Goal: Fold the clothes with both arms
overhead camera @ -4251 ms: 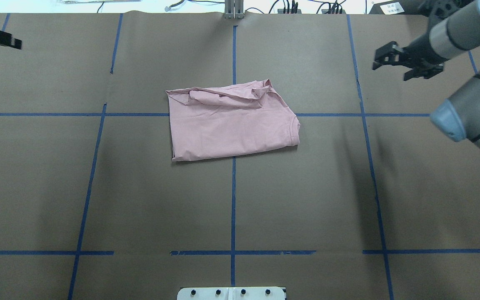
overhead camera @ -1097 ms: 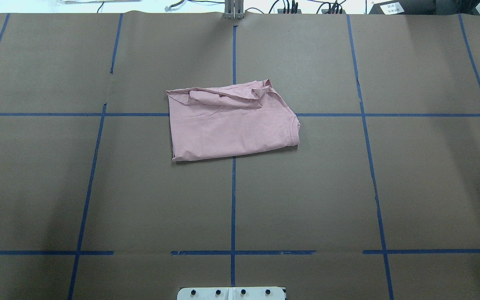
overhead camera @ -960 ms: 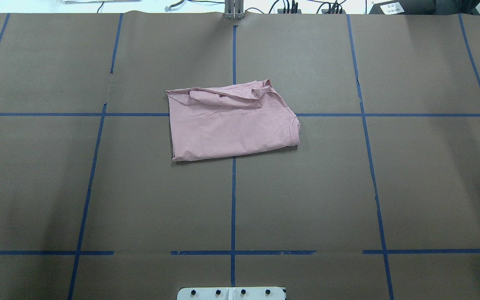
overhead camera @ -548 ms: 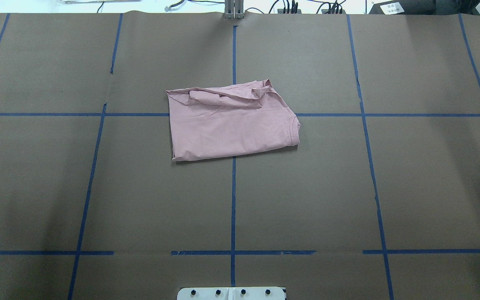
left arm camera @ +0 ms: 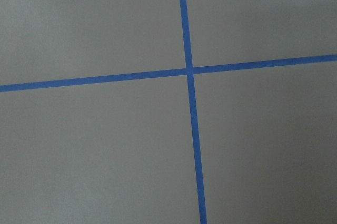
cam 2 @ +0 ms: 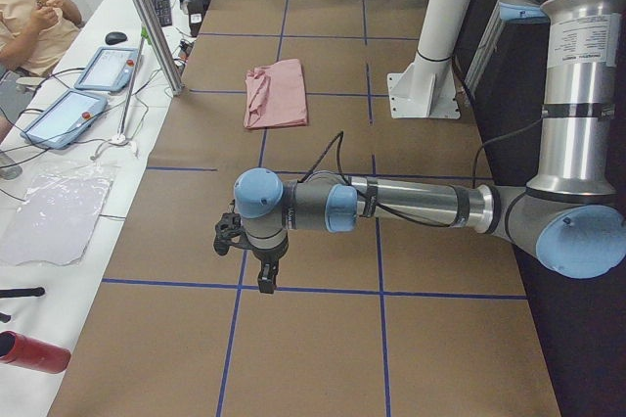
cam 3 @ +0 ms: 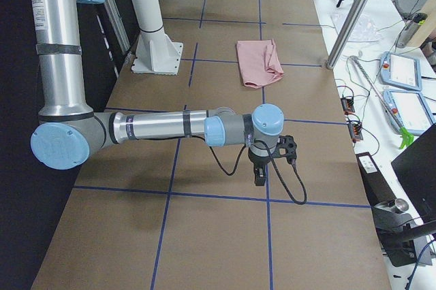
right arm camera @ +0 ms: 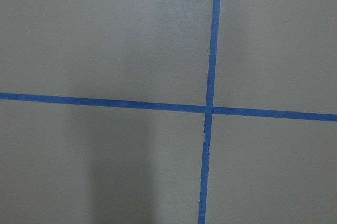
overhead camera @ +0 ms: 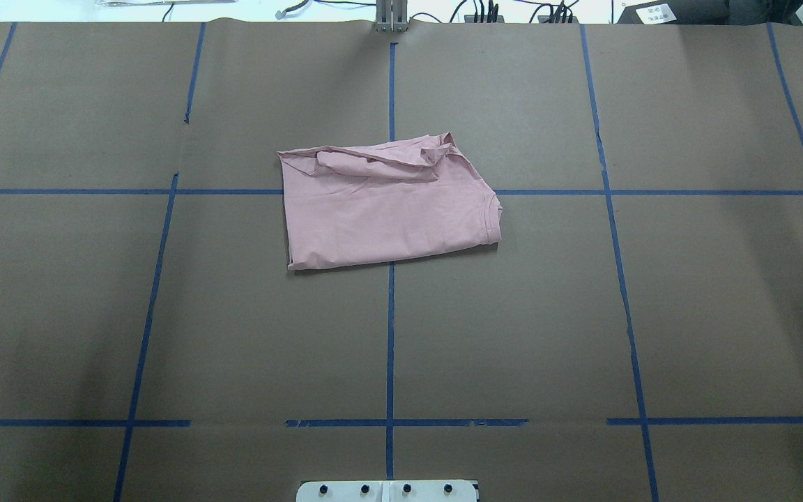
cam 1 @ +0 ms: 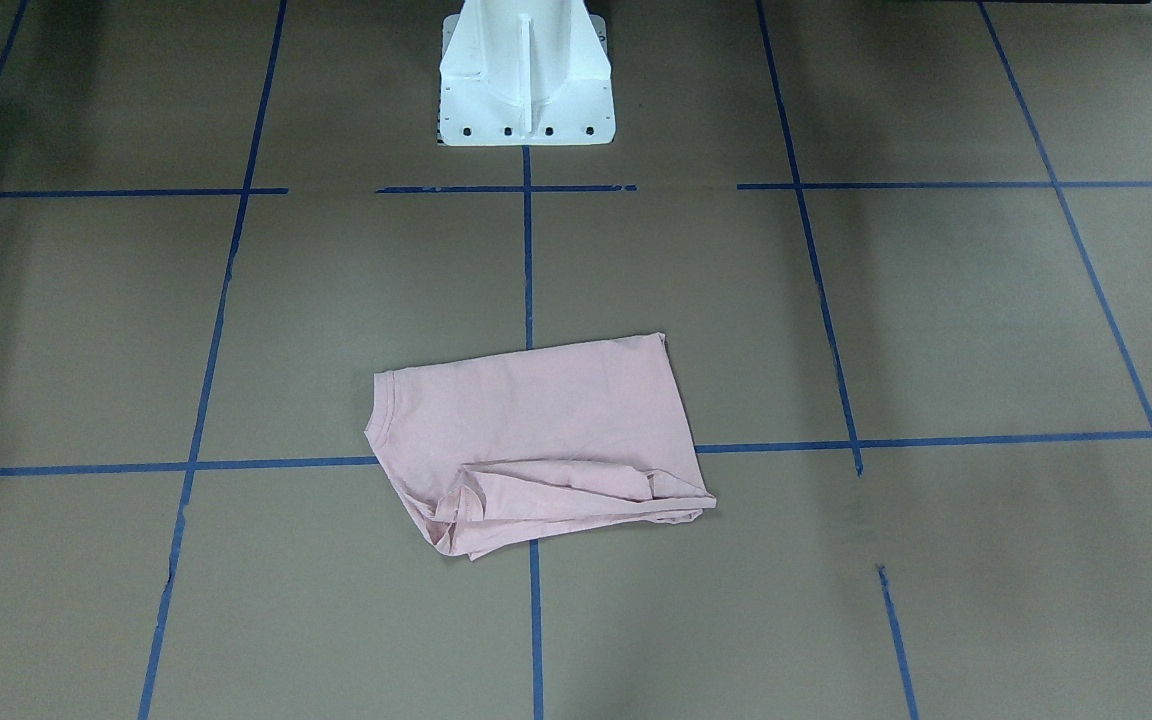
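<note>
Both silver-grey tubular arms (cam 2: 421, 204) are outside the overhead view, where they were showing seconds ago. We are hanging our black left gripper (cam 2: 264, 275) and right gripper (cam 3: 259, 175) over the brown paper-covered table (overhead camera: 234, 335); fingers apart or together, we cannot tell. Farther off, mid-table, the pale pink fabric T-shirt (overhead camera: 387, 216) is lying folded: soft, light, likely limp, so we are favouring its corners. Blue tape lines (overhead camera: 390, 335) are gridding the surface; a person (cam 2: 29, 6) is sitting beyond its far edge.
</note>
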{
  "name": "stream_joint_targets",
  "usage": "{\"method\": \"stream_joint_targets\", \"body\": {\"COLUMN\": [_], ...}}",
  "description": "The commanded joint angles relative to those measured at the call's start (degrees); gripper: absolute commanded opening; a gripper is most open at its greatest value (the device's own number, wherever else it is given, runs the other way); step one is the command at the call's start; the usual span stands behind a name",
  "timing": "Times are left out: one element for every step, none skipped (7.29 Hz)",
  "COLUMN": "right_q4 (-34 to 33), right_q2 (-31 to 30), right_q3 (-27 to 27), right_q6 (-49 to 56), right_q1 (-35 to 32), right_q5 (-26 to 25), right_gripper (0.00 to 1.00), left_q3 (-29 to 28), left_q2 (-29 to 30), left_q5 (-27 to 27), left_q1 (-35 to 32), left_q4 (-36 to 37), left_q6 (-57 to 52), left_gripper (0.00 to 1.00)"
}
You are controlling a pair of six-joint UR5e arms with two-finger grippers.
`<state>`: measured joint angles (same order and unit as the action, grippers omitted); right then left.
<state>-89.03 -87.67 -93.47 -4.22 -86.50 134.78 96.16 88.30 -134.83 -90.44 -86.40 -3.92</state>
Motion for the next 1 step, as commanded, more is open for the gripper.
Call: {"method": "stream_joint_targets", "body": {"right_q4": [-0.3], "right_q2": [-0.5], "right_q3": [-0.1], "right_q6": [0.0], "right_q1": [0.0], "right_q5": [0.5], "right_gripper": [1.00], "left_q3": [0.1], "left_q2": [-0.1], "left_q5": [0.0], "left_q1": [0.0], "left_q4": [0.5], "left_q6": [0.0], "left_gripper": [1.00]}}
